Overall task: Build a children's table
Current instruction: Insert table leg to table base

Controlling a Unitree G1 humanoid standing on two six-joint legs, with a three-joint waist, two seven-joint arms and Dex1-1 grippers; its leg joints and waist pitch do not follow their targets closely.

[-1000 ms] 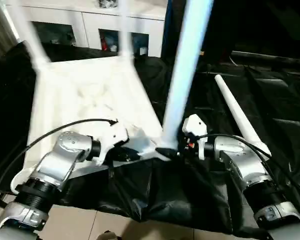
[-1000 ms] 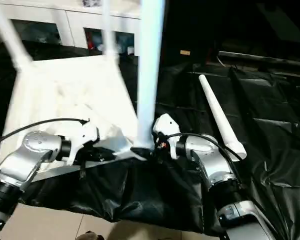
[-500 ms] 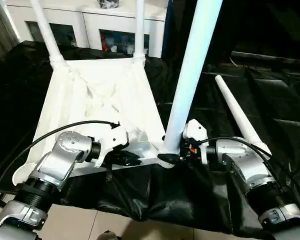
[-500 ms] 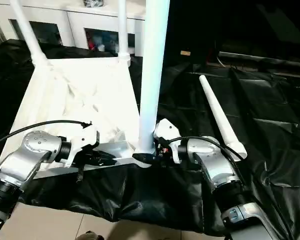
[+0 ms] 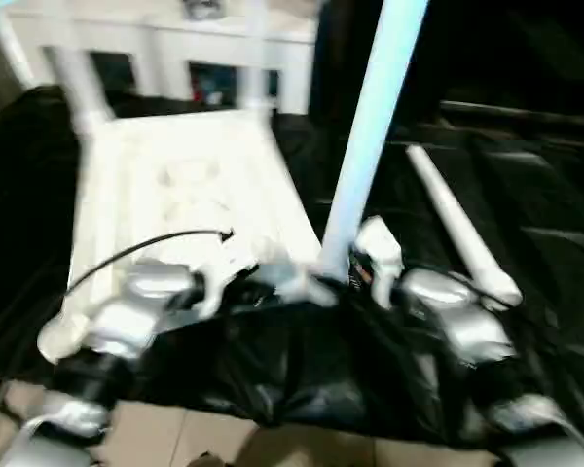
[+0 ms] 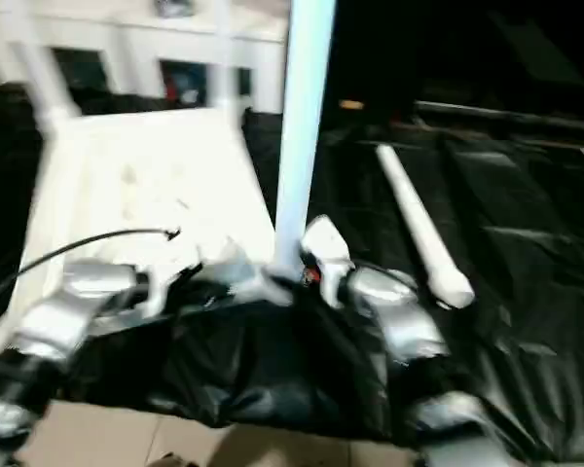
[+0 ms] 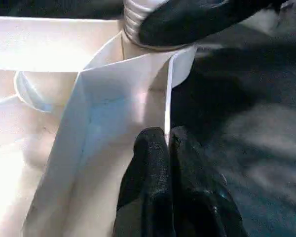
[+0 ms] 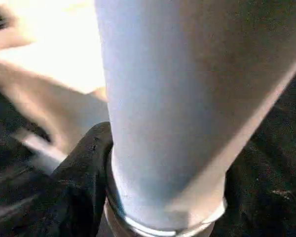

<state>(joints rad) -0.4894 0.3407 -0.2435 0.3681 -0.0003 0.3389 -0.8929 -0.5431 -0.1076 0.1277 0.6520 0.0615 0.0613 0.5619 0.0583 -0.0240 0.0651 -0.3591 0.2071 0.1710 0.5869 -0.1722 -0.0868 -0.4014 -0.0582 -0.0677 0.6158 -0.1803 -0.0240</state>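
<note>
Left wrist view: my left gripper (image 7: pixel 166 143) pinches tabletop rim (image 7: pixel 168 98), steadying; right gripper (image 8: pixel 101 163) apparently clamps leg (image 8: pixel 177 98) into socket.

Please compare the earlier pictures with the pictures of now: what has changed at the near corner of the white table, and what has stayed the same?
Little has visibly changed; the table has shifted and turned a little on the black sheet. The left gripper still pinches the thin rim of the upside-down white plastic table top. The right gripper still holds the base of the upright white tube leg at the near corner socket. Two far legs remain standing, and the loose white leg still lies on the black sheet.
</note>
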